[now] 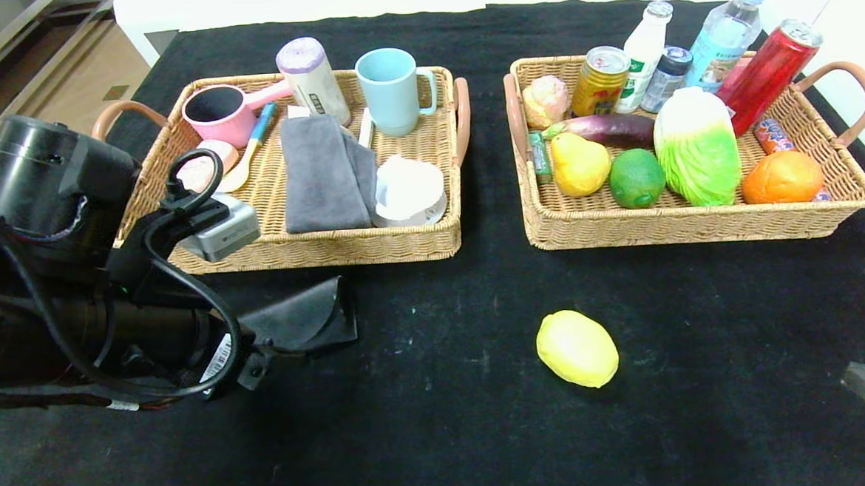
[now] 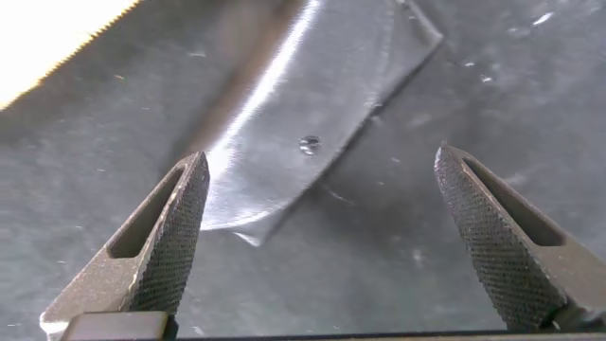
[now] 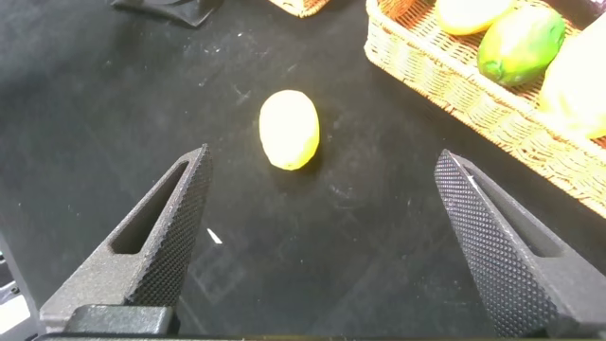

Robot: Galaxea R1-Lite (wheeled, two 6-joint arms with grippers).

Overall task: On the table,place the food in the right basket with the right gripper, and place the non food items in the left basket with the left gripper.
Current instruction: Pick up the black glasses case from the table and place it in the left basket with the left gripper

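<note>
Lemon point(image 1: 577, 348) lay on black table cloth point(image 1: 442, 420), in front of right basket point(image 1: 690, 218), apart from it. Right gripper point(image 3: 322, 242) hovered near lemon, fingers spread wide, nothing held. Black glasses case point(image 1: 299, 320) lay in front of left basket point(image 1: 314, 253). Left gripper point(image 2: 322, 242) was above case, jaws released, not touching it.

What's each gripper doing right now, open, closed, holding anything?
Left gripper: open, empty, over the black case.
Right gripper: open, empty, short of the lemon.
</note>
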